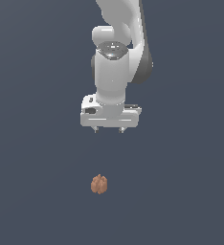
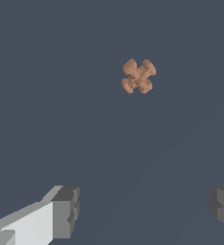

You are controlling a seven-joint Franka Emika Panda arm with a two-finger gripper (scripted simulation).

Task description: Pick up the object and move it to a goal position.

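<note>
End effector (image 1: 109, 129) hangs wide open, seemingly empty, well apart from object (image 1: 99, 184)

Flat, uniform dark slate-blue surface (image 1: 37, 191) fills both views, no edge or seam visible. Single item rests on it: small brownish-orange, lumpy lobed object (image 1: 99, 184), walnut-like. In wrist view, object (image 2: 139, 76) shows four rounded lobes in cross shape.

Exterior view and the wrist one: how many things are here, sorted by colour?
Brownish-orange: 1, the lumpy object, lying apart from the arm.
White: 1, the robot arm with its end effector, fingers spread wide.
Total: 2
</note>
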